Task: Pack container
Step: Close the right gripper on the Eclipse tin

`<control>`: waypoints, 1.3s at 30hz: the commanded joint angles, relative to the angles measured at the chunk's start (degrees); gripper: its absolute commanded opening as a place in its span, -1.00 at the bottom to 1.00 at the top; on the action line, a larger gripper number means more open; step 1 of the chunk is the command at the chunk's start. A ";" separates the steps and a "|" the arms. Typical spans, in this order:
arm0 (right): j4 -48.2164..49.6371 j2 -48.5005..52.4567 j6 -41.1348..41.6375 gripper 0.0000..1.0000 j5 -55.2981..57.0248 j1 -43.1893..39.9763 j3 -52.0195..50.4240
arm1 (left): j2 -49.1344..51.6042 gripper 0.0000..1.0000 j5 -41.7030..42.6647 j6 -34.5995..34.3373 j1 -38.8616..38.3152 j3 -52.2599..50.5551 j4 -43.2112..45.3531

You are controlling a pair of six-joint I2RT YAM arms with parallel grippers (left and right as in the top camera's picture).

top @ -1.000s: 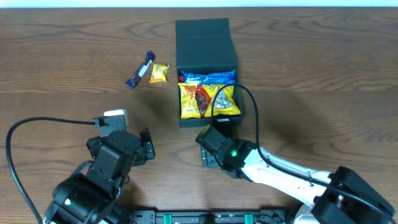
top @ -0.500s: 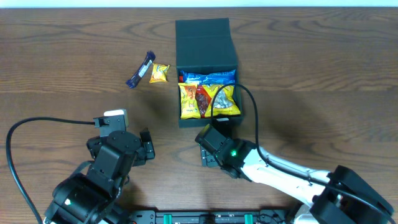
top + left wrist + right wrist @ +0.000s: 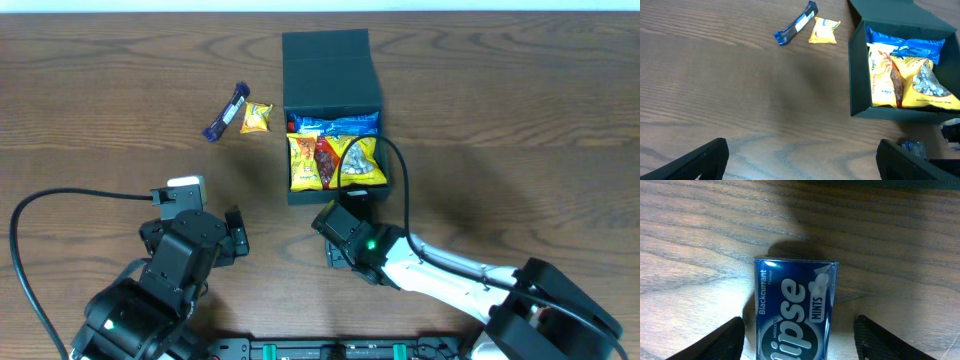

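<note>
Right now, the right pincer [image 3: 800,337] is pointing down at the table [image 3: 700,240] with its two fingers [image 3: 715,342] standing apart, and it is not pinching anything. A blue mints tin [image 3: 795,305] is lying flat on the wood between those fingers. A little gap is showing on each side, so nothing is touching it. The container [image 3: 330,60] is sitting just in front of this pincer, past the far end of the tin. Its lid is lying open, folded back on the side away from the pincer. Yellow snack bags [image 3: 890,85] and a blue bag [image 3: 915,47] are lying inside it. The left pincer [image 3: 802,160] is spreading its fingers wide and is holding nothing. From this pincer, the container is sitting ahead and to the right. A small yellow packet [image 3: 824,31] and a dark blue bar [image 3: 796,23] are lying side by side farther ahead, left of the container and well away from both pincers.
</note>
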 commanded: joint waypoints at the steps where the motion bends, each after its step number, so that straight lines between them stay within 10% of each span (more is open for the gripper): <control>1: 0.11 0.46 -0.20 0.39 1.03 -0.39 0.26 | 0.04 0.91 -0.39 -0.44 0.13 -0.07 -0.17; 39: 0.13 0.46 -0.20 -0.16 2.08 -0.39 0.26 | 0.04 0.91 -0.39 -0.44 0.13 -0.07 -0.17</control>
